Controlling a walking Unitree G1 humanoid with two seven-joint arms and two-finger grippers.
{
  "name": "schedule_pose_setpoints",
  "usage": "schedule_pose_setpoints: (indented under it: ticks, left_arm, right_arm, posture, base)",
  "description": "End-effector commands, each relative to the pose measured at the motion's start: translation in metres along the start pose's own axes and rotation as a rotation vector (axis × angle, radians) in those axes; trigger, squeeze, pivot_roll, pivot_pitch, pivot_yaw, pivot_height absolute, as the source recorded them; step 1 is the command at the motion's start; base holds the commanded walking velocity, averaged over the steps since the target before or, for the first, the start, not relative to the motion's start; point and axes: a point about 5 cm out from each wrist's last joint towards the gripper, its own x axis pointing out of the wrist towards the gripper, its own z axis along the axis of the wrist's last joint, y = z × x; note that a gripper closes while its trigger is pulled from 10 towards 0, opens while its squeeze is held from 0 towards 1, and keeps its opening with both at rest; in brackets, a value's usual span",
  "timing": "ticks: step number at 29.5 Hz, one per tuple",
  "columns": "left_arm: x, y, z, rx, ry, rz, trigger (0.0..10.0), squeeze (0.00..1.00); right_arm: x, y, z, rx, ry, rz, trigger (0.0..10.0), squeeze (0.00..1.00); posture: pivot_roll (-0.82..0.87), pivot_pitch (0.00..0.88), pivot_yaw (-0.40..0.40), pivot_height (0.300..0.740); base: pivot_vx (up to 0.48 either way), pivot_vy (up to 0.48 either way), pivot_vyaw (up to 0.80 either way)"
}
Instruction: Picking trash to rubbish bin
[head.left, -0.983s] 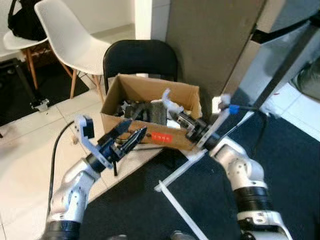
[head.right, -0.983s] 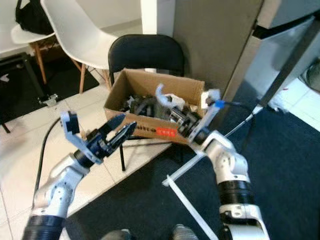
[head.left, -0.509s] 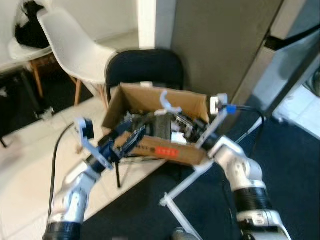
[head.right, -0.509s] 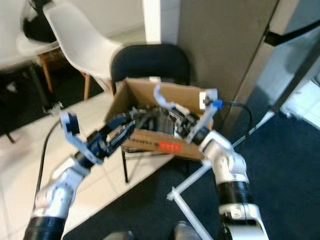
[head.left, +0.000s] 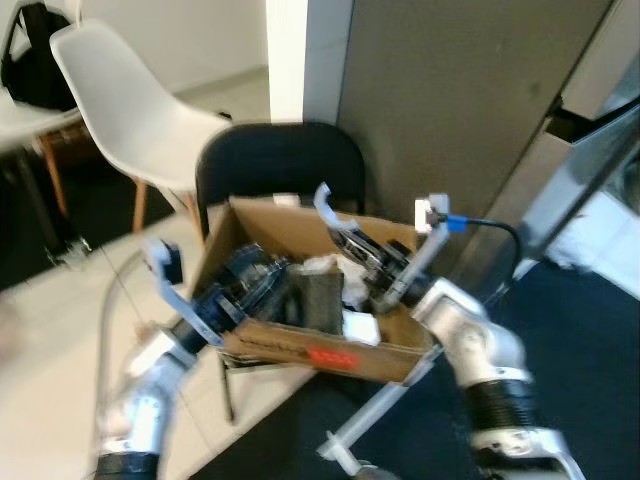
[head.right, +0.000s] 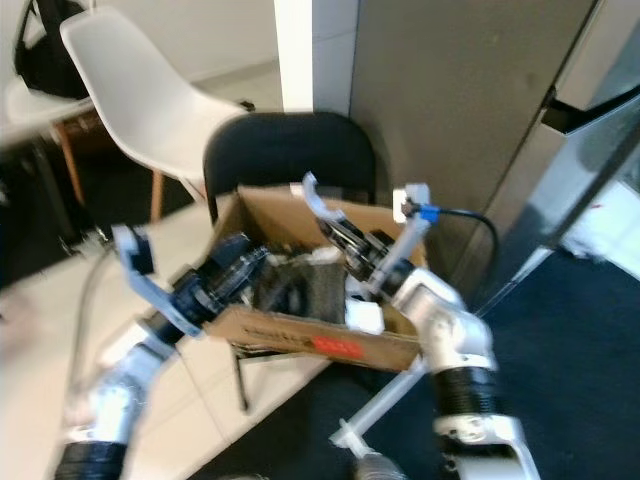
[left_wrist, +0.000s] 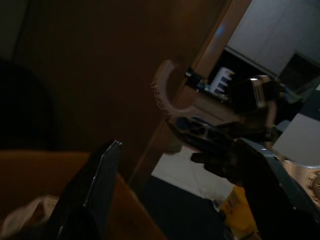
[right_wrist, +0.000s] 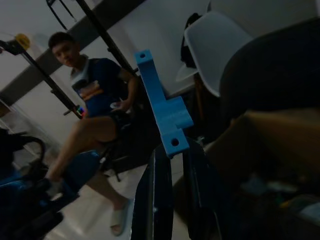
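Right eye view, black chair (head.right: 285, 150) behind cardboard box (head.right: 300, 330)

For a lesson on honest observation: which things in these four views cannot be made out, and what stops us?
- Left gripper, head views: motion blur hides its fingers.
- Cardboard box contents, head views: blurred dark clutter.
- Red label: text too small.
- Bracket held by right gripper, right wrist view: dim; lower end hidden between fingers.
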Motion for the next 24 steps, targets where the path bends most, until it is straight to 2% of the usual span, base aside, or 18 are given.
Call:
schedule_pose_setpoints:
  ticks: [1, 5, 8, 12, 21, 22, 24]
  left_arm:
    - [-0.004, 0.001, 0.001, -0.005, -0.005, 0.017, 10.0, 0.00]
    - [-0.005, 0.002, 0.000, -0.030, -0.011, 0.036, 10.0, 0.00]
    - [-0.009, 0.003, -0.001, -0.149, -0.037, 0.070, 10.0, 0.00]
    - [-0.013, 0.001, -0.002, -0.203, -0.060, 0.093, 10.0, 0.00]
    - [-0.017, 0.007, -0.005, -0.288, -0.063, 0.180, 10.0, 0.00]
    - [-0.019, 0.011, -0.006, -0.295, -0.037, 0.242, 10.0, 0.00]
    - [-0.019, 0.013, -0.007, -0.297, -0.026, 0.267, 10.0, 0.00]
  right_arm:
    - [0.002, 0.002, -0.001, 0.000, 0.001, 0.006, 10.0, 0.00]
    - [0.002, 0.002, -0.001, -0.001, 0.002, 0.006, 10.0, 0.00]
    - [0.002, 0.002, -0.002, -0.008, 0.005, 0.005, 10.0, 0.00]
    - [0.002, 0.002, -0.002, -0.010, 0.008, 0.004, 10.0, 0.00]
    - [0.002, 0.002, -0.002, -0.013, 0.010, 0.003, 10.0, 0.00]
    - [0.003, 0.002, -0.002, -0.020, 0.012, 0.003, 10.0, 0.00]
    - [0.003, 0.002, -0.002, -0.025, 0.014, 0.002, 10.0, 0.00]
  posture:
    - [0.06, 0.000, -0.021, 0.740]
    - [0.05, 0.000, -0.021, 0.740]
    - [0.05, 0.000, -0.021, 0.740]
    - [0.06, 0.000, -0.019, 0.740]
    - [0.06, 0.000, -0.019, 0.740]
    - [0.06, 0.000, -0.018, 0.740]
    - [0.06, 0.000, -0.018, 0.740]
  base:
    - [0.394, 0.000, 0.00]
    - [0.378, 0.000, 0.00]
    - [0.000, 0.000, 0.00]
    - [0.000, 0.000, 0.00]
    - [0.000, 0.000, 0.00]
    - [0.000, 0.000, 0.00]
    - [0.000, 0.000, 0.00]
